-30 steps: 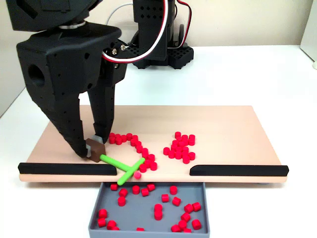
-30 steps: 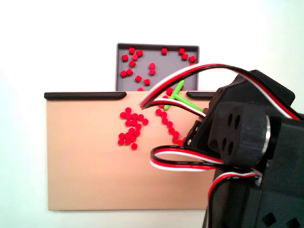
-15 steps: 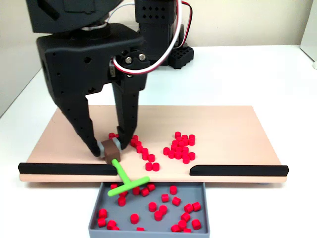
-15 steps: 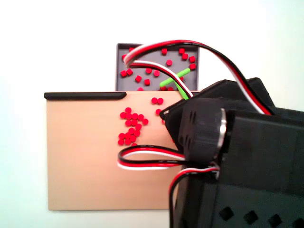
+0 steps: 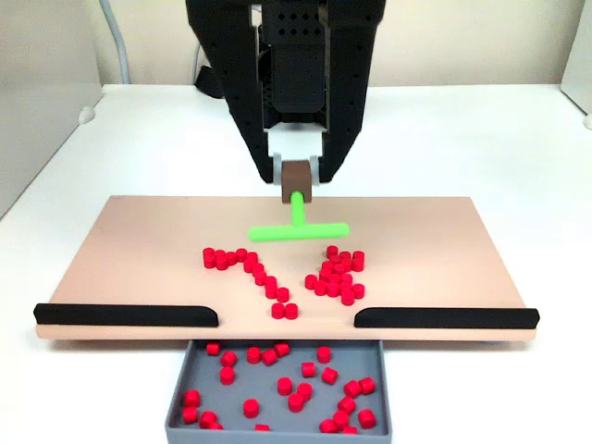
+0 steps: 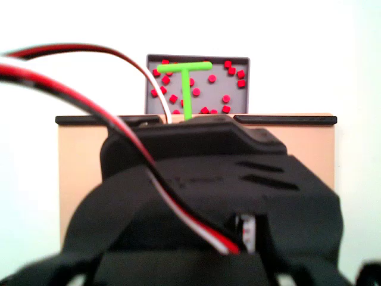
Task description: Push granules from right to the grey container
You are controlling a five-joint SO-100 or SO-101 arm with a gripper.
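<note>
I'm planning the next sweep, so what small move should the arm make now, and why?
Probably move the pusher back and lower it onto the board just behind the right cluster of granules. The gripper holds it at the near side, its crossbar apparently raised in front of both clusters, over the container, and the gap between the black strips leads straight into the container.

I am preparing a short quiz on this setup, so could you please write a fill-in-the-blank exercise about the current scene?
1. The end effector holds a T-shaped pusher tool whose colour is ____.
2. The red granules left on the peach board lie in ____ clusters.
3. The grey container sits beyond the gap between two ____ strips.
4. The tool's crossbar is raised ____ the container.

Missing words: green; two; black; above
</note>
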